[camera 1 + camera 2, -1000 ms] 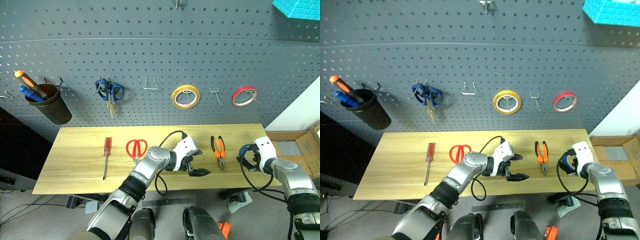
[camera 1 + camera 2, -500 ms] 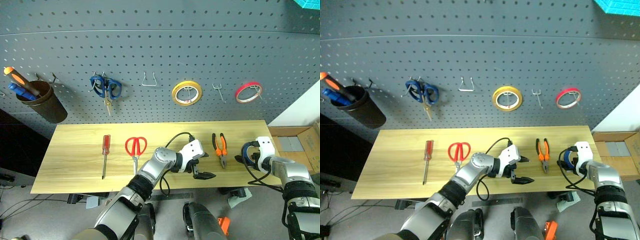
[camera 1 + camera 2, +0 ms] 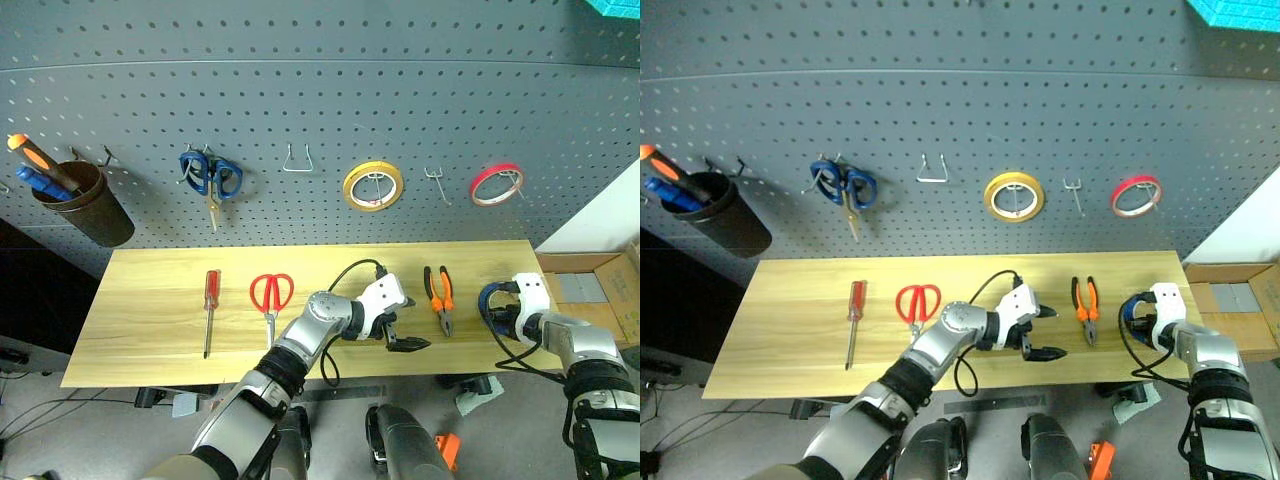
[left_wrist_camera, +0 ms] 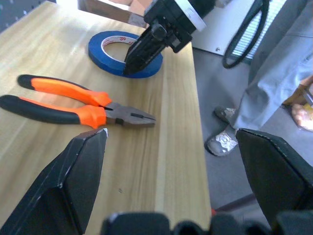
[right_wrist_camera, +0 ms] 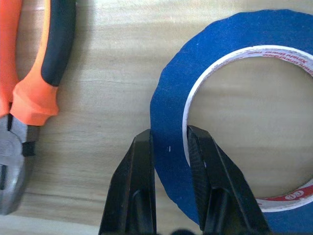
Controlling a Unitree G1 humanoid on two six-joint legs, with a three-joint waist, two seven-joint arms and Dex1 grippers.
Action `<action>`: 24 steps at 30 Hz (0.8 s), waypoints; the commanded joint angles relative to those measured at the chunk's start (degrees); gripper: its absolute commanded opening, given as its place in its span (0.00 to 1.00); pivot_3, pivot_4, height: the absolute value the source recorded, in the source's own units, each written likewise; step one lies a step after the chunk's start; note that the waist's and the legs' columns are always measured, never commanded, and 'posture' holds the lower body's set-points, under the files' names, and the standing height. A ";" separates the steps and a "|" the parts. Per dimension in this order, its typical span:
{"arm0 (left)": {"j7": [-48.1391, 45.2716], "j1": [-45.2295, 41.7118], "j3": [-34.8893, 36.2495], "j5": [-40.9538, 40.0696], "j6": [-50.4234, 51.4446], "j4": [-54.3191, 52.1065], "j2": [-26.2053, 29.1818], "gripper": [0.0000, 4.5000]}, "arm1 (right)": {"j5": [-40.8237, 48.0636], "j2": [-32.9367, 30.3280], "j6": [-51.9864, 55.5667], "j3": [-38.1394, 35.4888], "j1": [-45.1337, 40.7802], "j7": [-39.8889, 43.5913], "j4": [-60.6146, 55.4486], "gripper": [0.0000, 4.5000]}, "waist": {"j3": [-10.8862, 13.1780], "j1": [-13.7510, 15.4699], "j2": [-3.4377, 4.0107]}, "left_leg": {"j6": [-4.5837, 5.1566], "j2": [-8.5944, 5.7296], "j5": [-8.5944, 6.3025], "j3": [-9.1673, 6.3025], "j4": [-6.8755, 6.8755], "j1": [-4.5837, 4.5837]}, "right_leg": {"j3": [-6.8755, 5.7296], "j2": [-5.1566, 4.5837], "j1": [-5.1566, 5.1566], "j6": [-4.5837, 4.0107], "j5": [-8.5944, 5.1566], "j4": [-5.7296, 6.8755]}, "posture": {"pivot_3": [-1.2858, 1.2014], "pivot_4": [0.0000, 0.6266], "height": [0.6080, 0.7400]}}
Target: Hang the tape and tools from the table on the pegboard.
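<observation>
The blue tape (image 5: 225,29) lies flat at the right end of the table (image 3: 150,290). My right gripper (image 5: 168,139) is shut on the roll's wall, one finger inside the white core and one outside. Just left of it lie the orange-and-black pliers (image 3: 437,298). My left gripper (image 3: 400,335) hovers open over the table's front edge, left of the pliers, holding nothing. The red scissors (image 3: 271,297) and the red-handled screwdriver (image 3: 210,308) lie further left. The pegboard (image 3: 320,90) rises behind the table.
On the pegboard hang a dark cup (image 3: 85,205) with two screwdrivers, blue scissors (image 3: 212,178), a yellow roll (image 3: 373,186) and a thin red roll (image 3: 497,183). Two bare hooks (image 3: 300,160) (image 3: 433,183) sit between them. A cardboard box (image 3: 590,290) stands right of the table. A person's legs (image 4: 274,73) stand beyond the table's end.
My right gripper has closed on the wall of the blue tape. The head camera tilted a little a second ago. The left arm has hardly moved.
</observation>
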 commanded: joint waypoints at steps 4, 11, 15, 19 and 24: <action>3.16 2.07 4.13 -2.18 -4.82 -5.01 -0.69 1.00 | -3.82 -0.21 -8.58 2.16 12.14 -3.05 -22.00 0.09 | -0.34 -0.11 0.33 | -0.06 -0.01 -0.01 0.01 -0.03 -0.05 | 0.00 -0.02 -0.07 0.04 -0.02 0.00 | 0.52 0.26 1.00; 9.80 12.36 12.58 -8.87 13.68 -32.57 6.07 1.00 | -11.45 2.84 -10.88 3.01 33.42 -12.77 -59.07 0.09 | -2.72 -1.52 1.06 | -0.43 0.15 -0.15 -0.09 0.11 -0.52 | 0.02 0.14 -0.67 0.35 -0.23 0.38 | 0.51 0.17 1.00; 14.02 15.27 16.50 -13.67 22.54 -44.06 6.46 1.00 | -21.03 2.98 -19.46 7.30 35.18 -18.34 -64.00 0.09 | -5.06 -1.65 0.80 | -0.41 0.11 -0.18 -0.08 0.60 -0.51 | 0.07 0.13 -0.51 0.42 -0.26 0.45 | 0.51 0.12 1.00; 15.94 15.76 17.01 -16.51 27.25 -49.43 6.89 1.00 | -24.91 3.16 -25.26 9.43 32.42 -20.63 -60.68 0.09 | -6.87 -2.02 0.04 | -0.21 0.00 -0.27 -0.09 0.81 -0.24 | 0.07 0.16 -0.13 0.45 -0.15 0.41 | 0.51 0.08 1.00; 17.26 14.94 18.84 -18.54 29.45 -50.94 8.76 1.00 | -25.75 2.94 -31.94 10.43 23.47 -21.31 -51.23 0.09 | -8.83 -2.65 -0.38 | 0.23 -0.12 -0.42 0.00 0.86 0.23 | 0.25 0.15 0.32 0.37 -0.03 0.38 | 0.51 0.03 1.00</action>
